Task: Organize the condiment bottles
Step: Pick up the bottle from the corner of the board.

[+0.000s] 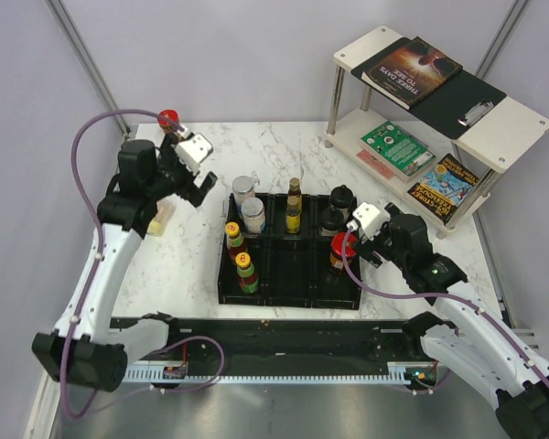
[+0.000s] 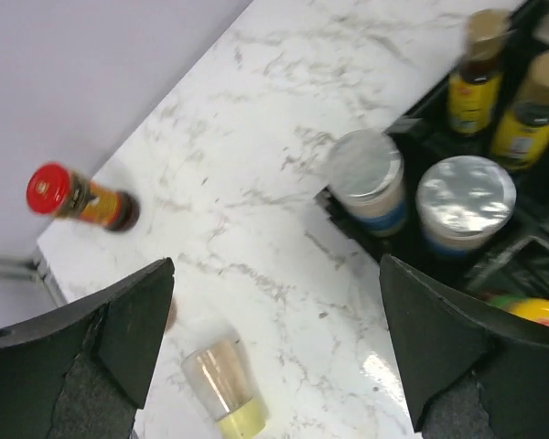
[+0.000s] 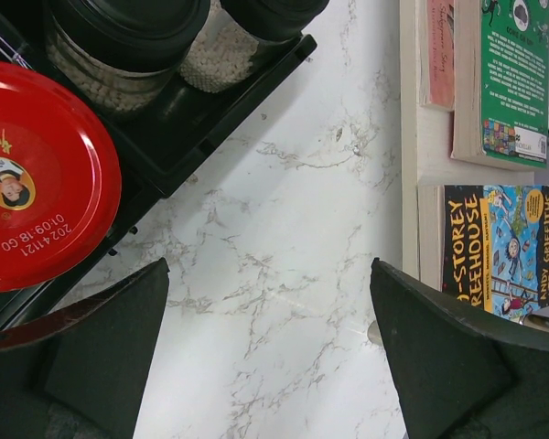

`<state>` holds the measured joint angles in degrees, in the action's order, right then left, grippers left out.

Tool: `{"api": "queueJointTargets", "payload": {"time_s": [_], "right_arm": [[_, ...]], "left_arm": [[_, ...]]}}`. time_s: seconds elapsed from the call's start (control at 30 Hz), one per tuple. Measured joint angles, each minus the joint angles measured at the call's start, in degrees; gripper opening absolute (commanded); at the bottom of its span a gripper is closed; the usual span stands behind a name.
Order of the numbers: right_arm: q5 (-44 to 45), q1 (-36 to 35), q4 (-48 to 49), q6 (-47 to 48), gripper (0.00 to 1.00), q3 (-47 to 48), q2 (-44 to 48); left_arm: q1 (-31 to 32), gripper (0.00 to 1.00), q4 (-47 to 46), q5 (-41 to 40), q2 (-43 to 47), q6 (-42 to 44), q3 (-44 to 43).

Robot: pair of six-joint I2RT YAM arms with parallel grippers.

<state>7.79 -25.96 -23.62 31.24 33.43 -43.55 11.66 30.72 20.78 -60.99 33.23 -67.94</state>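
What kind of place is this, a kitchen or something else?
Probably a robot test booth, not a kitchen: plain grey walls, two arms fixed to a marble-patterned table, a small shelf of books.

The counter (image 2: 256, 201) is white marble-look stone with grey veins, polished enough to show glare at the lower centre of the left wrist view. The tray (image 1: 288, 270) is black plastic with a dull sheen. The silver lids (image 2: 465, 194) at right in that wrist view look crinkled and metallic. The red cap (image 3: 37, 174) is smooth, glossy plastic with print on it. The left claw (image 2: 276, 274) has matt black fingers, rough along their edges. The shelf (image 1: 522, 119) is pale, smooth board on shiny metal legs (image 1: 334, 101).
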Motion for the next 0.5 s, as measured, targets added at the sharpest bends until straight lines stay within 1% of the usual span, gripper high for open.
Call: {"api": "queueJointTargets", "payload": {"time_s": [0.07,0.17,0.33,0.5], "right_arm": [[0.0,0.0,0.0,0.0,0.98,0.0,0.0],[0.0,0.0,0.0,0.0,0.98,0.0,0.0],[0.0,0.0,-0.1,0.0,0.98,0.0,0.0],[-0.1,0.0,-0.2,0.0,0.98,0.0,0.0]], "left_arm": [[-4.2,0.99,-2.4,0.2,-4.7,-0.7,-1.3],[-7.6,0.99,-5.5,-0.3,-10.6,-1.6,-3.6],[-11.1,0.99,-10.4,-1.4,-23.2,-4.1,-14.1],[-13.9,0.99,-15.4,-4.8,-34.1,-6.4,-21.6]]}}
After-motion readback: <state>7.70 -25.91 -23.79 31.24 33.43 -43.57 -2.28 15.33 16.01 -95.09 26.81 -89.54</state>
